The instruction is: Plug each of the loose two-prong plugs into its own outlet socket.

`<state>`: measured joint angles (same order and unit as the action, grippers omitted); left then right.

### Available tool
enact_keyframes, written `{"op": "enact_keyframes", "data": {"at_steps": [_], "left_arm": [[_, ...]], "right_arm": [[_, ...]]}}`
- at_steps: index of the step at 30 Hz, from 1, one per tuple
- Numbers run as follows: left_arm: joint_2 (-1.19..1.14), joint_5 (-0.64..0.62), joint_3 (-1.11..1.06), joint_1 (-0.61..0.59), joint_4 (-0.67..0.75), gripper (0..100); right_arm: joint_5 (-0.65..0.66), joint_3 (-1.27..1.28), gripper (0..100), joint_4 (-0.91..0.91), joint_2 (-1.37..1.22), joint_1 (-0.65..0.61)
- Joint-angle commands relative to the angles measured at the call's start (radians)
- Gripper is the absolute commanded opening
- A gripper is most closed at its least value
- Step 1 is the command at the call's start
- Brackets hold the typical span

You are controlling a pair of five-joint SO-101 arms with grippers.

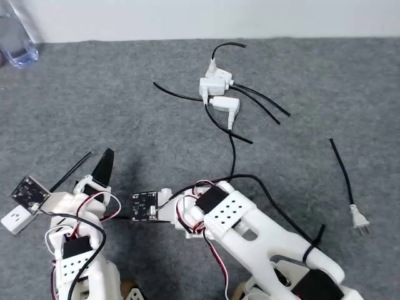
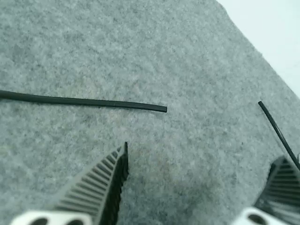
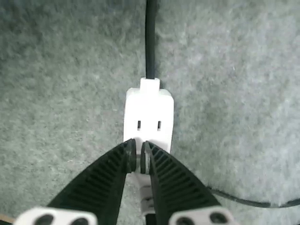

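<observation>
Right wrist view: right tool [image 3: 139, 157] clamps plug [image 3: 144, 186] against socket [image 3: 149, 110] (left tool [image 2: 204, 154] spread).

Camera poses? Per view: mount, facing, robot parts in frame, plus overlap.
High: fixed above the arm bases, looking down over the felt table toward the socket cluster; left arm and right arm show.
Left wrist: on the left arm, facing felt and a black cable end; the left end effector shows, open.
Right wrist: on the right arm, facing down onto a white socket; the right end effector is shut on a white plug.
Shared: high and left wrist both seem to show that cable end.
</observation>
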<state>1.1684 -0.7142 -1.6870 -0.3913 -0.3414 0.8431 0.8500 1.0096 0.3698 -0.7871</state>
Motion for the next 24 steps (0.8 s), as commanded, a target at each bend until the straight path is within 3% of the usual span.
{"op": "enact_keyframes", "data": {"at_steps": [1,6,12,14,18,24], "left_arm": [[0.009,0.005,0.008,0.005,-0.003,43],[0.009,0.006,0.008,0.006,-0.002,43],[0.009,0.006,0.008,0.006,-0.002,43],[0.009,0.006,0.008,0.006,-0.002,43],[0.009,0.006,0.008,0.006,-0.002,43],[0.009,0.006,0.008,0.006,-0.002,43]], "right_arm": [[-0.009,0.002,0.8,-0.008,0.013,0.031],[-0.011,-0.015,0.8,-0.028,0.015,0.038],[-0.114,-0.163,1.0,0.079,0.059,-0.002],[-0.137,-0.184,4.7,0.101,0.050,-0.004],[-0.137,-0.215,22.1,0.154,0.019,-0.005],[-0.101,-0.279,21.4,0.303,0.008,-0.008]]}}
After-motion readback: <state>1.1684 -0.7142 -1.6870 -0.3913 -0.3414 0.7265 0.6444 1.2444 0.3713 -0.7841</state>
